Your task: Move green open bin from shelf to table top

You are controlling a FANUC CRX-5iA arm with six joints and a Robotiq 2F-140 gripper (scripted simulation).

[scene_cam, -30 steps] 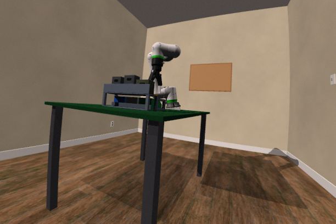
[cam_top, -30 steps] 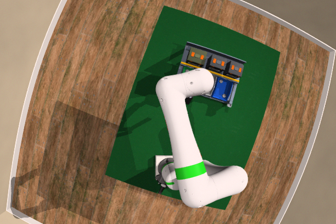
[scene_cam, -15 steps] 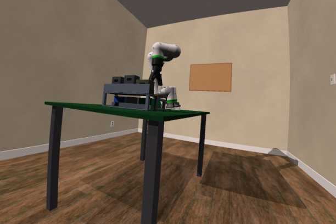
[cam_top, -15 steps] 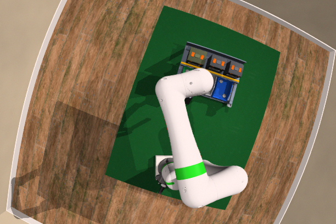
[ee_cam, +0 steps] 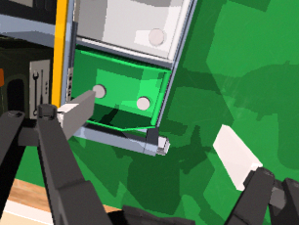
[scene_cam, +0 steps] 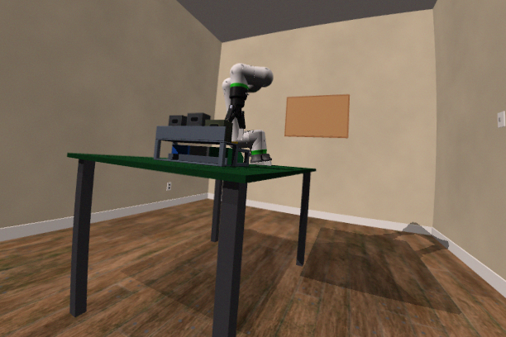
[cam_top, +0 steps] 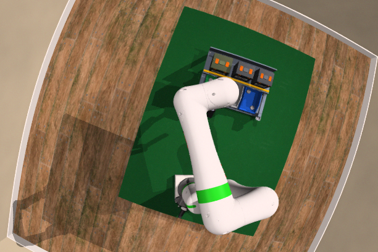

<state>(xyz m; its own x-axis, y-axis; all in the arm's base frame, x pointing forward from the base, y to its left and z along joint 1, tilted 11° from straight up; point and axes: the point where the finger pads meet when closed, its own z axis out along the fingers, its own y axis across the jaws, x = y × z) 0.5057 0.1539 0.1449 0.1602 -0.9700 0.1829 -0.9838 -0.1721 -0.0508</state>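
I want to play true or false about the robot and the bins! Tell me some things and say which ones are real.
1. The green bin sits on the shelf. True.
2. The gripper is squeezing the green bin. False: its jaws are wide open and hold nothing.
3. Two round parts lie in the green bin. True: one and another show in the wrist view.
4. The blue bin is on the table top, off the shelf. False: it is on the shelf's lower level.
5. Three dark boxes with orange marks stand on the shelf's top level. True, as at.
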